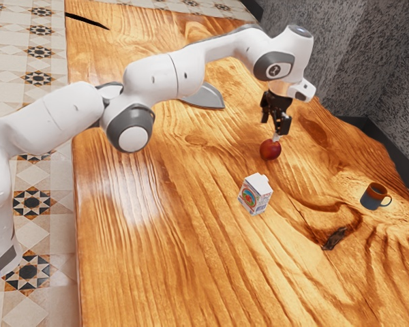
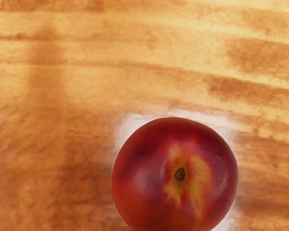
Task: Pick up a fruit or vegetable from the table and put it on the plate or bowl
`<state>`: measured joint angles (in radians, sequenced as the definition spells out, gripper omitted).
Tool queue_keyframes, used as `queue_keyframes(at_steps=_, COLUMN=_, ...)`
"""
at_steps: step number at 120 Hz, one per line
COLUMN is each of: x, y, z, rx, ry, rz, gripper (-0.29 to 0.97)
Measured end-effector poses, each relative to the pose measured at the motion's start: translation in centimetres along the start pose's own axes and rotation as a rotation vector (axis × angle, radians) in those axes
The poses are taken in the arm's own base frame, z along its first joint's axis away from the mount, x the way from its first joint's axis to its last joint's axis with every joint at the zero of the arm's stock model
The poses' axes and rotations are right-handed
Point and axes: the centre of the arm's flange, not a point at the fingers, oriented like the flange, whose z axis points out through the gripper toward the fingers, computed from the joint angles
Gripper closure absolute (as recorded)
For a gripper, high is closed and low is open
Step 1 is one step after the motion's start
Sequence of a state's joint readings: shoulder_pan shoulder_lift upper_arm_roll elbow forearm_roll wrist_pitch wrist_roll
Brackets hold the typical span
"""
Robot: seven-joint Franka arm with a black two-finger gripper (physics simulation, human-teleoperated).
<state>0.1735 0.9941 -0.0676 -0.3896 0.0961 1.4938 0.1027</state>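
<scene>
Wood-grain table [image 1: 191,238], exterior view: you have the red fruit [image 1: 270,150] resting on it, near the small carton [image 1: 255,194] and well apart from the blue mug [image 1: 375,196] toward the exterior view's right. The end effector [image 1: 275,128] hangs just above the fruit, fingers spread apart, with nothing in its grip. Wrist view: you see the fruit [image 2: 174,175] directly beneath the hand, stem pit facing up with a yellow patch around it, sitting on the bare table [image 2: 62,72].
</scene>
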Motion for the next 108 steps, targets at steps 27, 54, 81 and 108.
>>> queue_keyframes(at_steps=27, x=0.2, y=-0.1, z=1.3, rx=-0.009, ry=0.002, rz=0.026, gripper=0.0)
queue_keyframes(at_steps=54, x=0.3, y=0.1, z=1.5, rx=-0.013, ry=0.007, rz=0.049, gripper=0.0)
queue_keyframes(at_steps=81, x=0.7, y=0.4, z=3.1, rx=-0.023, ry=0.003, rz=0.068, gripper=0.0)
queue_keyframes(at_steps=108, x=1.1, y=0.7, z=5.0, rx=-0.035, ry=0.006, rz=0.083, gripper=0.0)
